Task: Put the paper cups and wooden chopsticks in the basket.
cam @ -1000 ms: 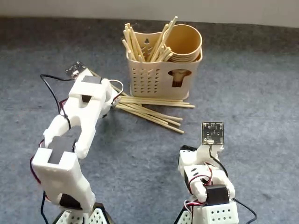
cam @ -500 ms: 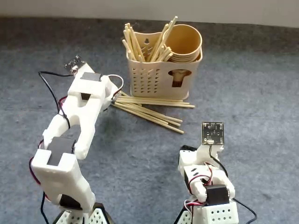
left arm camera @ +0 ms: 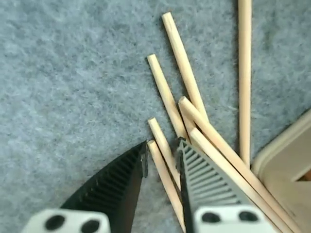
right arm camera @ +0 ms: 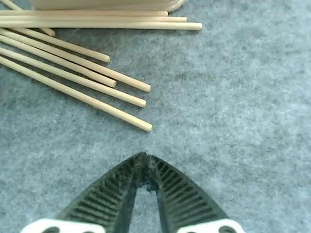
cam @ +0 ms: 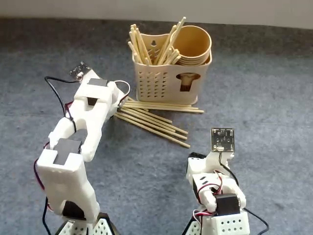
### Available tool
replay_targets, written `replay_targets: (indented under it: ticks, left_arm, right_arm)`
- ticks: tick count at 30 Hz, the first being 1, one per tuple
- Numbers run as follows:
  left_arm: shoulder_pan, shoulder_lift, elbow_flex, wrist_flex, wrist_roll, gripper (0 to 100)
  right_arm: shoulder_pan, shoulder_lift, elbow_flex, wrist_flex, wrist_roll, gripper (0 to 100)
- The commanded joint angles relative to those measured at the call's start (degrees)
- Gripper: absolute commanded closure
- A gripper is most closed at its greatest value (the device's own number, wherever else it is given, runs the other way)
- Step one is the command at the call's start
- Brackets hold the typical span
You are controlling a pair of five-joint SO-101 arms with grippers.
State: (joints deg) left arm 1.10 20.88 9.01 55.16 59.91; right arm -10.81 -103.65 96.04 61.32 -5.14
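Lying fanned on the grey carpet (cam: 264, 122) just in front of the basket (cam: 156, 85): loose wooden chopsticks (cam: 154, 117). Standing inside the basket: more sticks, plus stacked paper cups (cam: 198, 44). Looks like the chopstick pickup step. Straddling two stick ends near the basket's front, narrowly spread, not yet pinching: the left gripper (left arm camera: 163, 162). Calls next for closing, lifting, tipping into the basket. Well in front of the basket, pressed together, empty: the right gripper (right arm camera: 143, 172).
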Motion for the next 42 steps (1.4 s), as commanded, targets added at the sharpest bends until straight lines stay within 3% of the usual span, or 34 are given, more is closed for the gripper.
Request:
replay_targets:
  ticks: [1, 4, 16, 27, 36, 42]
  left_arm:
    - [0.84, -0.13, -1.71, -0.35, 0.35, 91]
    - [0.84, -0.13, -1.80, 1.49, 0.26, 100]
    - [0.75, -0.84, -2.33, 9.49, 0.09, 100]
    - [1.19, -12.18, -1.71, 17.76, -1.85, 99]
    - [1.01, -5.49, -2.24, 18.02, -1.93, 99]
    - [1.10, -3.74, -3.82, 19.34, -1.93, 84]
  right_arm:
    - [-0.22, -0.66, 8.48, 0.22, -0.18, 99.4]
    - [-0.22, -0.66, 8.48, 0.22, -0.18, 99.4]
    - [-0.22, -0.66, 8.48, 0.22, -0.18, 99.4]
    - [-0.22, -0.66, 8.48, 0.22, -0.18, 99.4]
    - [-0.22, -0.66, 8.48, 0.22, -0.18, 99.4]
    - [-0.22, -0.66, 8.48, 0.22, -0.18, 99.4]
